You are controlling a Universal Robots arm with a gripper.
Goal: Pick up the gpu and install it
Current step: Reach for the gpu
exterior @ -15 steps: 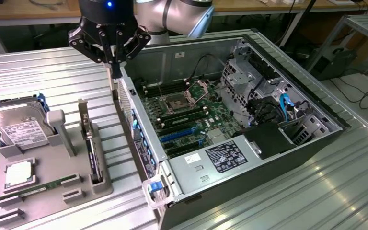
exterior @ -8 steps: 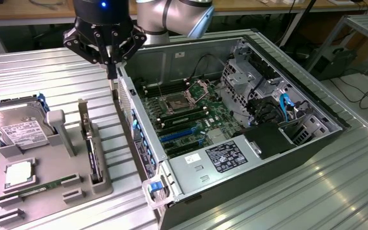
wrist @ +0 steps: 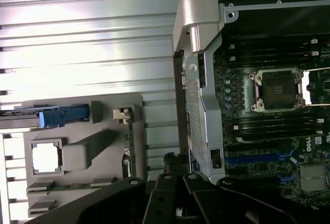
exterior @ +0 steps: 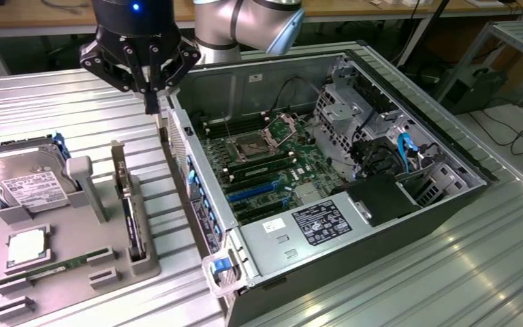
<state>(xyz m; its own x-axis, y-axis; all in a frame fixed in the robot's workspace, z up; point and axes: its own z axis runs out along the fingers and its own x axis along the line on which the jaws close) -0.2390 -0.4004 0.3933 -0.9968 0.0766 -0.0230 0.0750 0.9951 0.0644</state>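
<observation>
Tool (exterior: 152, 103), closed and empty, hovers between case (exterior: 243, 85) and tray (exterior: 62, 235); gpu (exterior: 131, 211) unpicked; approach step, grasp needs tool opened.

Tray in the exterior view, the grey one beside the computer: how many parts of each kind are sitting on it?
hard drive: 1
processor chip: 1
memory stick: 1
gpu: 1
Total: 4
</observation>
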